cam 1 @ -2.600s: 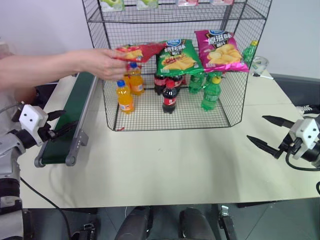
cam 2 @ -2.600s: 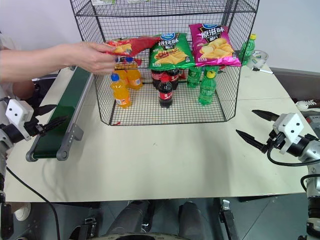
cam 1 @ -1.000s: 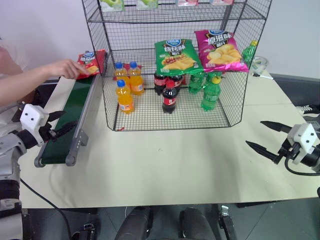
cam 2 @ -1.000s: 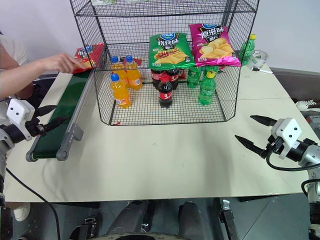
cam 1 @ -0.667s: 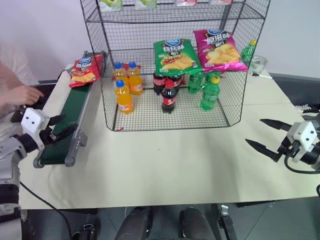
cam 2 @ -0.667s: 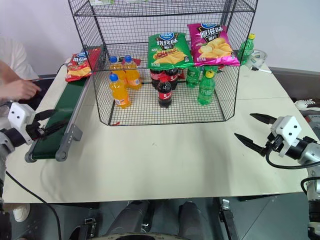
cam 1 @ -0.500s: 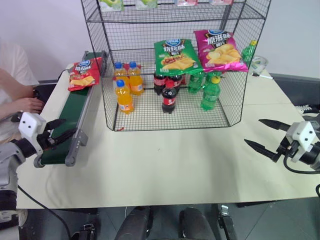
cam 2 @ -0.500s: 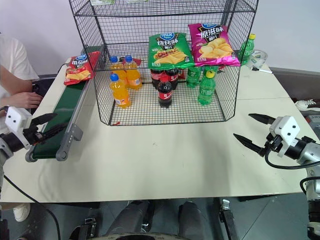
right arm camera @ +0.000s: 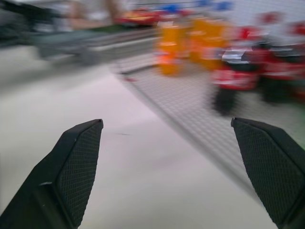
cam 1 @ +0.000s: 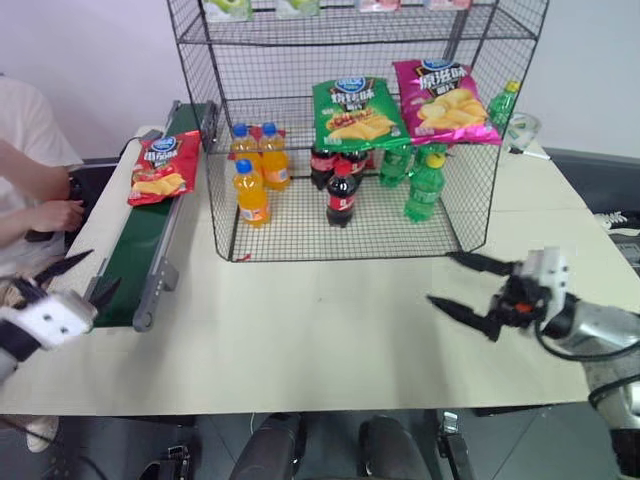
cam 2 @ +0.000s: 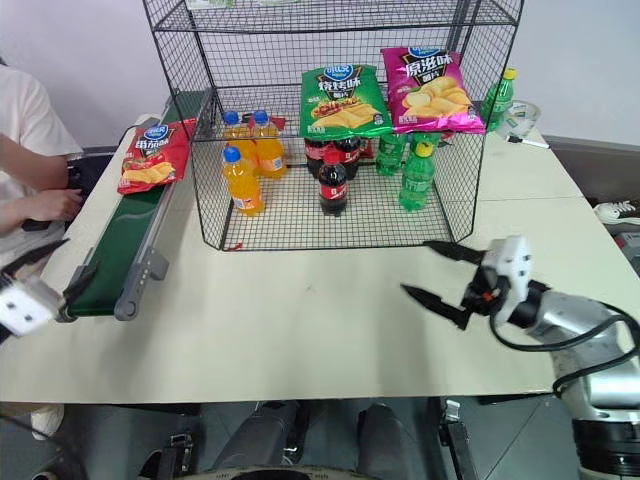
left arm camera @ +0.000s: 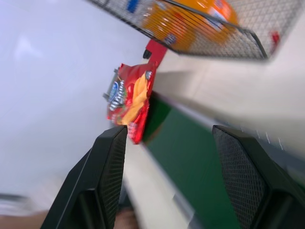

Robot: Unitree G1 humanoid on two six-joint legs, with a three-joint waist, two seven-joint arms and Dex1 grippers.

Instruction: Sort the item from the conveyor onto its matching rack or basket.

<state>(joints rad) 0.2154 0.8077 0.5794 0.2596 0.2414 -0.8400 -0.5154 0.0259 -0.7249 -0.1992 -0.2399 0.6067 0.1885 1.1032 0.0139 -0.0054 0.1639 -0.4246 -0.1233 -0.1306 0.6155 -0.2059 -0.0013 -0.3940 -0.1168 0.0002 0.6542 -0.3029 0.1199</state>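
The item, a flat red crisp bag (cam 1: pixel 160 170) with a blue logo, lies on the conveyor (cam 1: pixel 140 255), near the far end of its dark-green belt and partly over the outer rail. My left gripper (cam 1: pixel 98 272) is open just off the belt's near end, pointing along it; in the left wrist view the red bag (left arm camera: pixel 128 98) lies well beyond its empty fingers (left arm camera: pixel 112 167). The black wire rack (cam 1: pixel 470 150) stands mid-table. Open and empty, my right gripper (cam 1: pixel 440 277) hovers over the bare table in front of the rack's right corner.
The rack's middle tier holds a green bag (cam 1: pixel 355 112) and a magenta bag (cam 1: pixel 445 100); orange, cola and green bottles stand on its lower tier. A person sits at the far left, with a hand (cam 1: pixel 55 215) beside the conveyor. A green bottle (cam 1: pixel 503 103) stands behind the rack.
The person let go of the red bag and drew the hand back; the bag has travelled along the belt towards me. My left gripper pulled back and rolled. My right gripper swung left towards the table's middle.
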